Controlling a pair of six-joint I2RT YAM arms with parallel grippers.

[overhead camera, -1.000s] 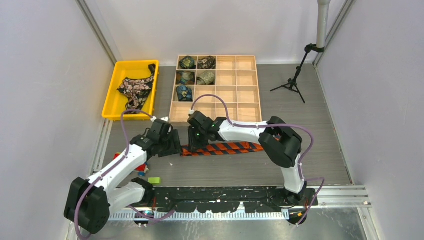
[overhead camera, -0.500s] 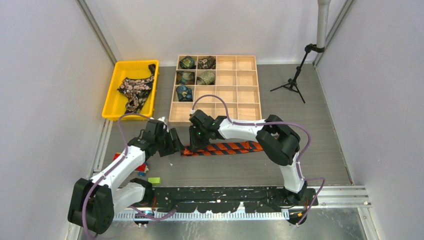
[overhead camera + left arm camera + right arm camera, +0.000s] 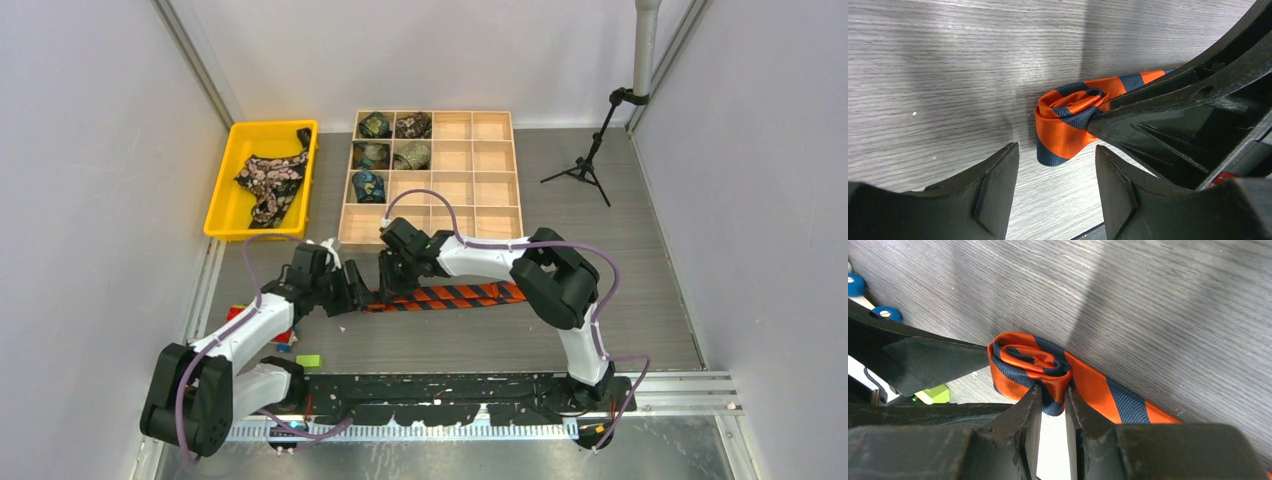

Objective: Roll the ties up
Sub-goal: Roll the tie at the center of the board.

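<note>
The right gripper (image 3: 1053, 395) is nearly closed, pinching the rolled end of the orange striped tie (image 3: 1028, 365). The tie's loose length trails toward 3 o'clock. The left gripper (image 3: 1057, 155) gapes wide just short of the roll, holding nothing and crowded by the right fingers (image 3: 1148, 115). A wooden tray (image 3: 497, 180) sits at 12 o'clock and a yellow bin (image 3: 222, 190) at 10.

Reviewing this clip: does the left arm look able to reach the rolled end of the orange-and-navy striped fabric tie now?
Probably yes. The left gripper stands open with the orange-and-navy rolled tie end right at its fingertips; only the right gripper, pinching the roll, crowds one side.
</note>
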